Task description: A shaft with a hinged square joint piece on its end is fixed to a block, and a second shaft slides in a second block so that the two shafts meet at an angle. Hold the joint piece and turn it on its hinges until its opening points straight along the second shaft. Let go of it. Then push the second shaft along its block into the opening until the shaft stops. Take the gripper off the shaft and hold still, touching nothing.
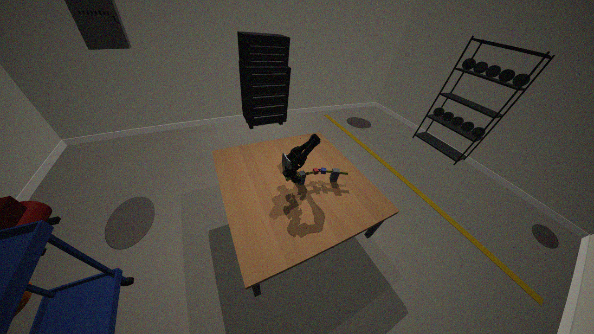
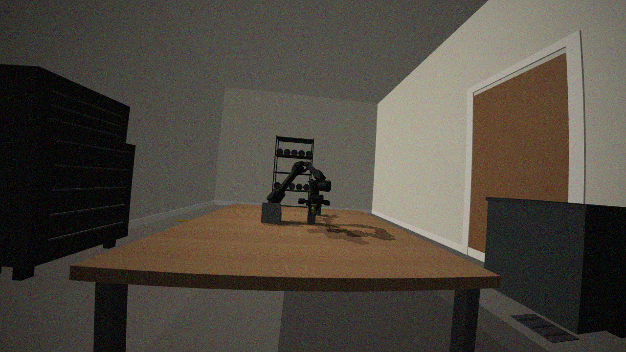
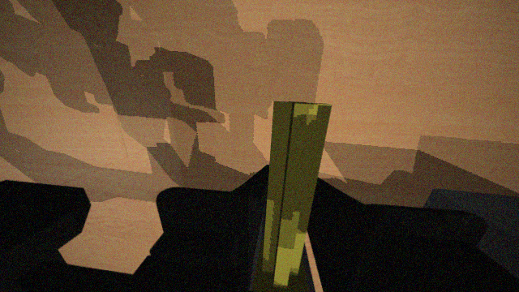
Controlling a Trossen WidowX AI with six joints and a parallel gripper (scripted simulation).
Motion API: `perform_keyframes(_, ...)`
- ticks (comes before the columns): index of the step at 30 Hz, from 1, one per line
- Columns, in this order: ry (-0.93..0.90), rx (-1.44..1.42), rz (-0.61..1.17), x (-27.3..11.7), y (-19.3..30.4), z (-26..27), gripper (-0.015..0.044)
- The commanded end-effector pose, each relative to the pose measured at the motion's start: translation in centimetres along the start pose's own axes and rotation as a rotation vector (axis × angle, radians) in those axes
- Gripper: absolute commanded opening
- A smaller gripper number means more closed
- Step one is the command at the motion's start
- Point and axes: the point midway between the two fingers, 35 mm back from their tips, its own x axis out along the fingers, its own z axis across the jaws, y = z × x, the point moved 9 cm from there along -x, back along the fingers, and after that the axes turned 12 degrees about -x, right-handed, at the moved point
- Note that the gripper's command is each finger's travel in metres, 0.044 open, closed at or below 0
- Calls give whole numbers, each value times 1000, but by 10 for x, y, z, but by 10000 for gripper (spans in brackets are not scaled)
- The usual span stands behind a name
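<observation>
My gripper (image 1: 294, 178) (image 2: 313, 205) (image 3: 283, 171) is shut on the yellow-green second shaft, near its outer end. This shaft (image 1: 308, 172) (image 3: 302, 158) passes through the near grey-blue block (image 1: 301, 180) (image 2: 311, 218) (image 3: 496, 223) beside the gripper. A red piece (image 1: 315, 170) and a blue piece (image 1: 323, 170) sit close together between the two blocks; whether the shaft is inside the joint opening is too small to tell. The first shaft (image 1: 344, 173) sticks out beyond the far block (image 1: 334, 176). In the wrist view the shaft stands between the dark fingers; the joint is out of sight.
The blocks stand on the wooden table (image 1: 257, 249) (image 2: 196, 258). The arm's base box (image 2: 271, 213) stands beside the near block. Shadows of the arm fall across the table. A dark drawer cabinet (image 1: 265, 89) (image 2: 87, 175) and a shelf rack (image 1: 471, 103) (image 2: 293, 172) stand off the table.
</observation>
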Motion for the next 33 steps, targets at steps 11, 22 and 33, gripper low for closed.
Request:
perform_keyframes(11,1,-1,1,0,0,0,356)
perform_keyframes(22,1,-1,1,0,0,0,440)
perform_keyframes(33,-3,1,3,-32,0,-1,440)
